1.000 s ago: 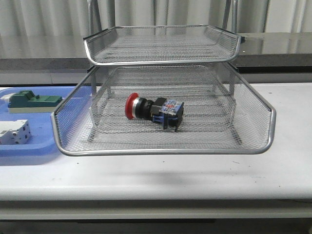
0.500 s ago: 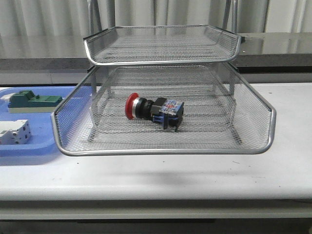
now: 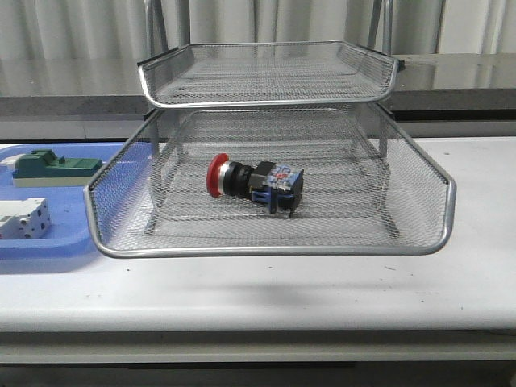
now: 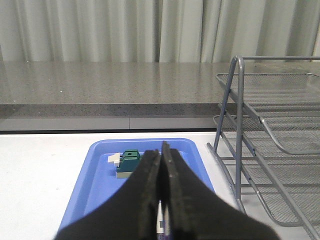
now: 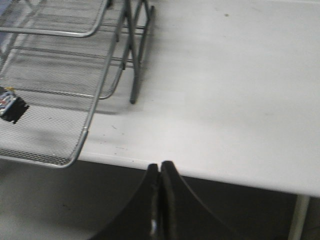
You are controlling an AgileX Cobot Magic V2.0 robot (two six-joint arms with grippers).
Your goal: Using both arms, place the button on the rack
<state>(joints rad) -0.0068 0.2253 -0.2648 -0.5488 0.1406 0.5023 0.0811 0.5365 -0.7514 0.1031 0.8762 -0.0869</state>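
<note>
The button, red head to the left and blue rear block to the right, lies on its side in the pulled-out bottom tray of the silver wire-mesh rack. Its blue end also shows through the mesh as the button in the right wrist view. No arm appears in the front view. My left gripper is shut with nothing in it, held above the blue tray. My right gripper is shut and empty, off the table's front edge, to the right of the rack.
A flat blue tray left of the rack holds a green-topped block and a white blocky component. The white table stretches to the right of the rack. A grey counter and curtains stand behind.
</note>
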